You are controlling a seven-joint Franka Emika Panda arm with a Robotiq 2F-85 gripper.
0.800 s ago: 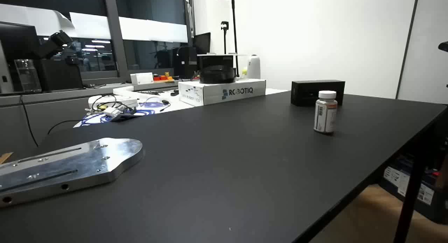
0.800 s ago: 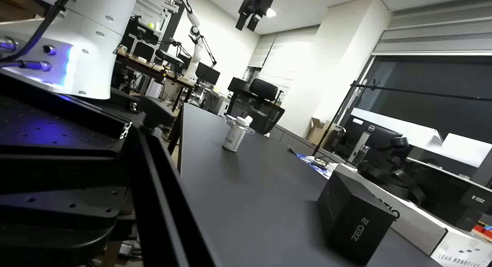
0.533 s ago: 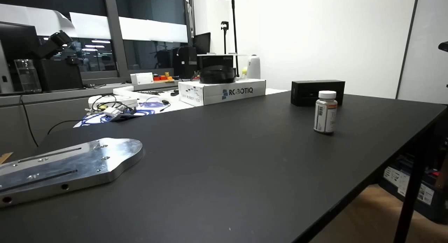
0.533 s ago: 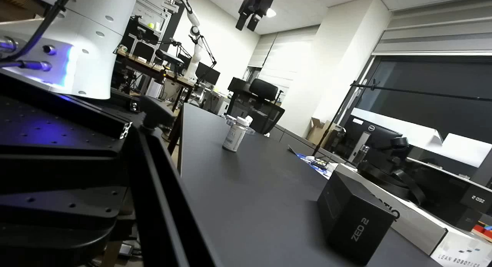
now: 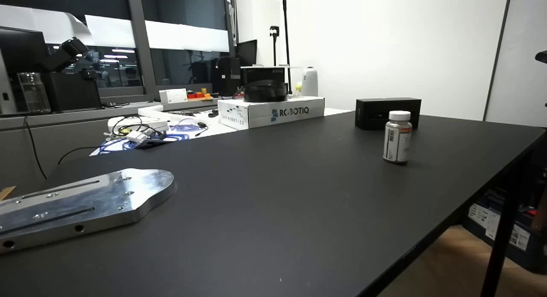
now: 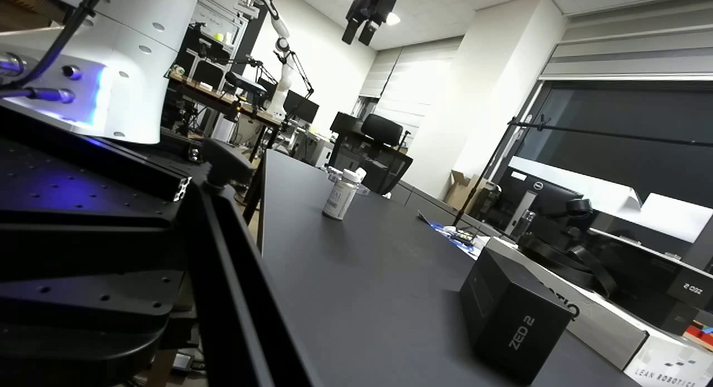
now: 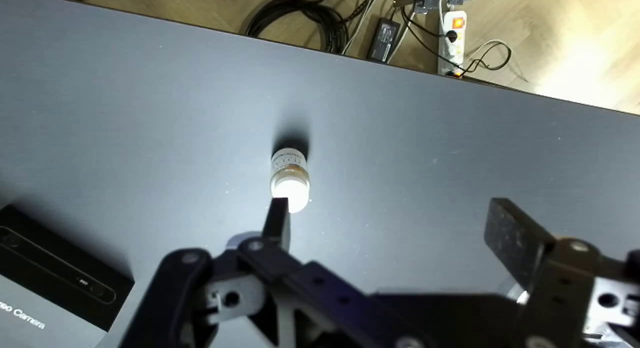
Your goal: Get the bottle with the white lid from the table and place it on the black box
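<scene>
The bottle (image 5: 397, 141) stands upright on the black table (image 5: 273, 194), with its white lid (image 5: 399, 116) on. It also shows in an exterior view (image 6: 339, 200) and in the wrist view (image 7: 289, 162), where the left finger's tip overlaps the lid (image 7: 299, 195). The black box (image 6: 512, 314) sits on the table apart from the bottle. It shows behind the bottle in an exterior view (image 5: 371, 113) and at lower left in the wrist view (image 7: 55, 268). My gripper (image 7: 387, 213) is wide open and empty. In an exterior view the gripper (image 6: 359, 33) hangs high above the table.
A shiny metal plate (image 5: 98, 198) lies at the table's near left corner. A long white box with dark lettering (image 5: 282, 113) stands along the table's side, with cables (image 5: 141, 132) near it. The robot's white base (image 6: 128, 58) stands beside the table edge.
</scene>
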